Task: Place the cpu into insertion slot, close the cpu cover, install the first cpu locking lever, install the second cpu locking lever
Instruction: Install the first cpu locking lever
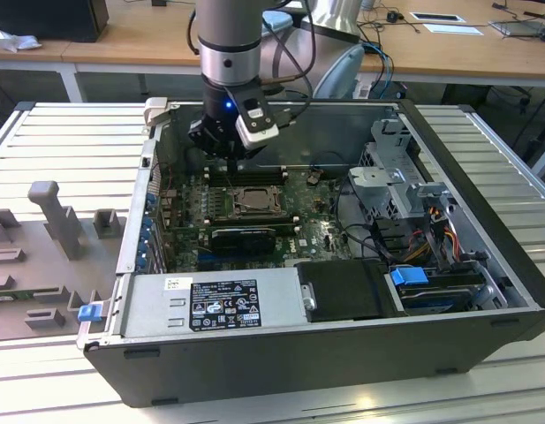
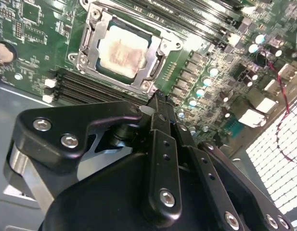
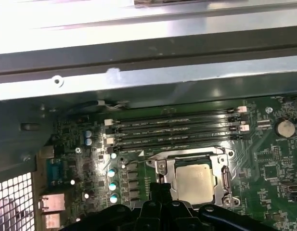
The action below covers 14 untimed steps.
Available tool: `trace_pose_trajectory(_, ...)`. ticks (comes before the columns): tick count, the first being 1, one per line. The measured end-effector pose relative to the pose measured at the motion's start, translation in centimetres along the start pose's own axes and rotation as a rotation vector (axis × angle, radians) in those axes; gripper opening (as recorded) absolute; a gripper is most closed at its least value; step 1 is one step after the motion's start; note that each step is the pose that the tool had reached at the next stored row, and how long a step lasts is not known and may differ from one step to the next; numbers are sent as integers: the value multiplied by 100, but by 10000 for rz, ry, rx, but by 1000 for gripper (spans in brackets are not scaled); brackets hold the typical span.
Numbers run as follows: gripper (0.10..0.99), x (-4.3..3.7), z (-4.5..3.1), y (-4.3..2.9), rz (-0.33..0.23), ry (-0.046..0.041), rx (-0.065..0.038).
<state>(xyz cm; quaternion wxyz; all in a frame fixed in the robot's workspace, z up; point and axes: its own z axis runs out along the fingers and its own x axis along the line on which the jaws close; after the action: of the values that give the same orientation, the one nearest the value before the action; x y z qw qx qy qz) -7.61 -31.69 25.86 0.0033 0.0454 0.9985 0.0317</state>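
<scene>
We see the gripper (image 1: 230, 164) with its fingers drawn together and nothing clamped between them; it hangs inside the open computer case (image 1: 343, 371), just off the far side of the insertion slot (image 1: 252, 201), towards the exterior view's left, above the long memory slots (image 1: 247, 177). In the second wrist view its tip sits beside one corner of the socket frame. The cpu (image 2: 123, 50) already lies flat in the slot, pale top face up; the cpu cover (image 2: 89, 47) appears to be down around it, its window framing the chip. We cannot tell whether either locking lever is hooked.

We judge the main risk to be a tip that comes down off line: it could strike the white latches of the memory slots, scrape the chip's bare top, or catch small parts on the green board (image 1: 318, 231). A sprung lever could also slip off closed fingers and snap back. If the chip were not seated square, pressure on the cover could harm the contacts beneath.

Nearest us, the grey power-supply box (image 1: 148, 305) carries a white and black label (image 1: 223, 305) with rows of marks and print; we do not read it off. The chip's top shows only a brownish smear.
</scene>
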Motion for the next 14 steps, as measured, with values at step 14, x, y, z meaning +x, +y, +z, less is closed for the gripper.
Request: trace_pose_trajectory(14, 106, 392, 1, 6, -119, 7, 4)
